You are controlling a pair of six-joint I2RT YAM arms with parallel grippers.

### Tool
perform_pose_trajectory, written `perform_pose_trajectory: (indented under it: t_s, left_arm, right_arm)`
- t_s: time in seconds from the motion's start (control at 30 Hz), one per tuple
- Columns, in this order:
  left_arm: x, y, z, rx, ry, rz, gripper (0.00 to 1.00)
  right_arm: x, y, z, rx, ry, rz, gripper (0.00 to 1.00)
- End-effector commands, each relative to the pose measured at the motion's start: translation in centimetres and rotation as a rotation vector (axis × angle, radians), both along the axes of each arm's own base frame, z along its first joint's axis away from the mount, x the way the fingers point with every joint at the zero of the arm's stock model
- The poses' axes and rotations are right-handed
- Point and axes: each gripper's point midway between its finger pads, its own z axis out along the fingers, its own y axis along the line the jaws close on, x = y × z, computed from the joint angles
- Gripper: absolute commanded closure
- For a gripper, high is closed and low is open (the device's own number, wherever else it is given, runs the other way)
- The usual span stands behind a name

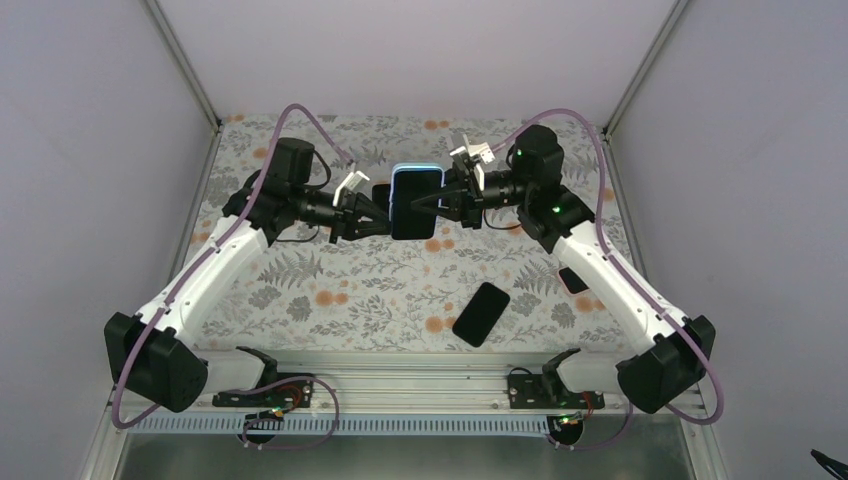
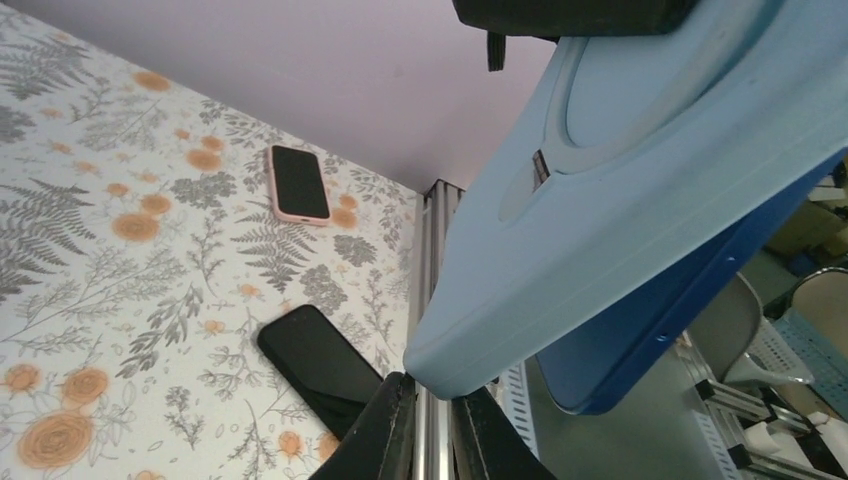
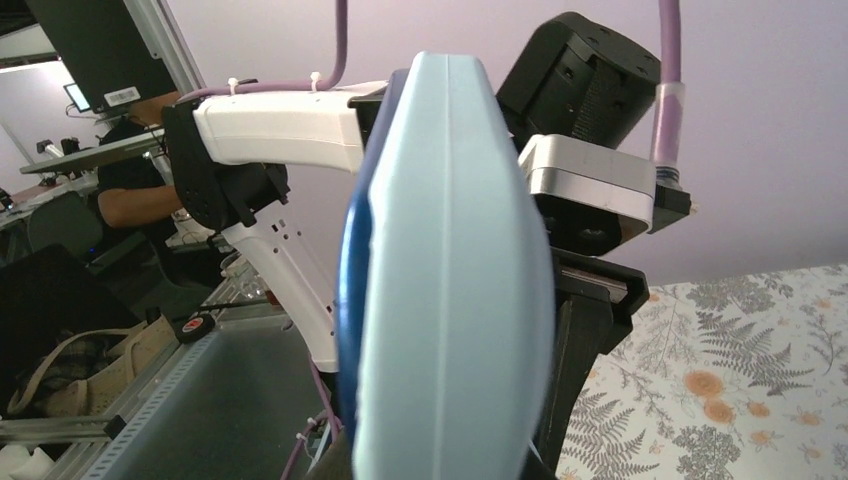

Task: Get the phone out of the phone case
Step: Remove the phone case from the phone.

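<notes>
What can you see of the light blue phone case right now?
The phone case is light blue, matte and silicone-looking, with a curved recess on its back and a side slot. It is held above the table between the left gripper and right gripper. The dark blue phone sits partly out along one edge.

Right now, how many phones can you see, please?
3. A dark blue phone in a light blue case is held aloft between the left gripper and right gripper; a black phone lies on the table; a pink-cased phone lies beside the right arm. More may be hidden.
</notes>
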Motion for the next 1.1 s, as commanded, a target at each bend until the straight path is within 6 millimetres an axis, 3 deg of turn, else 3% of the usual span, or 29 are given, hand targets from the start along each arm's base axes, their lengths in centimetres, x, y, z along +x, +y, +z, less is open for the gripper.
perform_pose_trajectory:
  t_s: [0.0, 0.27, 0.4, 0.57, 0.83, 1.07]
  left_arm:
    - [2.3, 0.2, 3.7, -0.034, -0.215, 0.089, 0.89]
    - [3.5, 0.3, 5.7, -0.042, -0.28, 0.153, 0.8]
    - [2.9, 0.2, 7.0, -0.073, -0.303, 0.134, 0.63]
    - [1.7, 0.0, 7.9, -0.102, -0.323, 0.077, 0.53]
    - [1.7, -0.4, 8.3, -0.117, -0.294, 0.067, 0.51]
    - [2.0, -1.0, 5.4, -0.146, -0.107, 0.049, 0.55]
  right_arm:
    - [-2.9, 0.8, -2.7, -0.082, 0.235, 0.166, 0.96]
    - [-3.0, 0.8, -4.0, -0.098, 0.29, 0.179, 0.96]
    - [-3.1, 0.7, -3.9, -0.097, 0.291, 0.176, 0.96]
    - [-2.5, 0.4, -4.2, -0.096, 0.334, 0.173, 0.96]
    - [-2.2, 0.4, -5.4, -0.108, 0.409, 0.188, 0.96]
    - [-0.8, 1.2, -6.3, -0.134, 0.479, 0.179, 0.96]
